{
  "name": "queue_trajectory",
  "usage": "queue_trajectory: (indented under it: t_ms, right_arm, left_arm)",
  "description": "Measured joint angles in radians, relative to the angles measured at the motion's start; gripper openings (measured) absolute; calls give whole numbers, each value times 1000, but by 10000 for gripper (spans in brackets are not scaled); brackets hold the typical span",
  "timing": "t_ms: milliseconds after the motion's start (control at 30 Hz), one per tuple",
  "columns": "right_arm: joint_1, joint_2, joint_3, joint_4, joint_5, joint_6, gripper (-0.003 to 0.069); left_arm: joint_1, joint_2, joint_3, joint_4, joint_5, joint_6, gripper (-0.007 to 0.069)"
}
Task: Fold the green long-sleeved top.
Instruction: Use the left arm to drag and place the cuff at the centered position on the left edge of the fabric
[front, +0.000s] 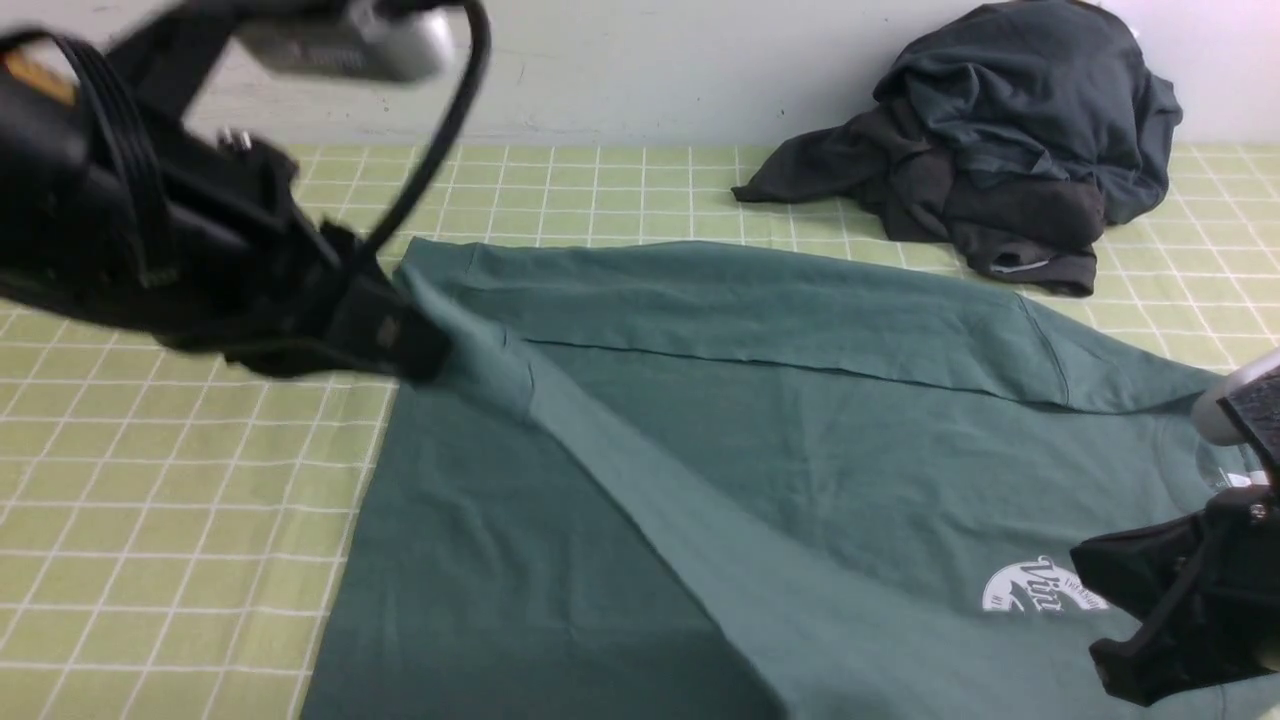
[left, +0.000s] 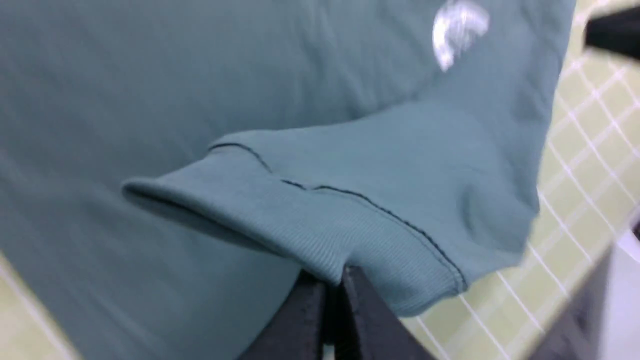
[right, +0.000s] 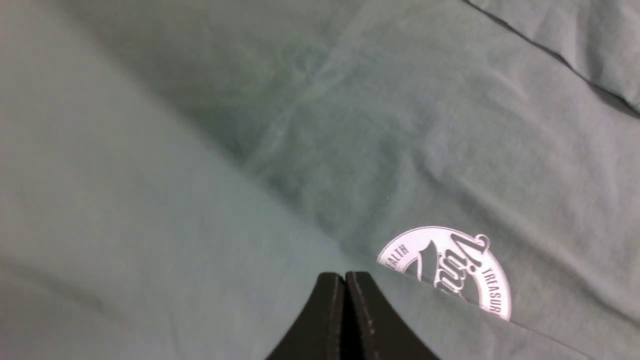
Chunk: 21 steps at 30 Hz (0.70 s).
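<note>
Green top (front: 800, 430), mid-bench. Left gripper (left: 332, 274) clamps its cuff (left: 310, 220) toward the left edge; right gripper (right: 345, 276), jaws together, hovers above the top.

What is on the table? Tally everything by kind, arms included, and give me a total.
green top: 1
heap of dark clothes: 1 (the pieces in it cannot be counted)
robot arms: 2, left arm and right arm
Total: 4
</note>
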Motion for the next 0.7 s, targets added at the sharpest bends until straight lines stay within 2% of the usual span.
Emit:
queue_trajectory:
  t_ms: [233,433,567,700]
  right_arm:
    - [0,-17,-1,-18,-1,0,-14]
    - [0,-17,-1,-21,-1,0,-14]
    - [0,-17,-1,-16,-1,0,-14]
    - [0,-17,-1,-10,-1,0,-14]
  left_arm:
    - [0,112,-62,208,-25,-2,6]
    - [58,486,-74,438,-160,-140,6]
    - [103,675,-150,501,-181,-229,14]
    - [132,871,-317,527,-136,-267,88]
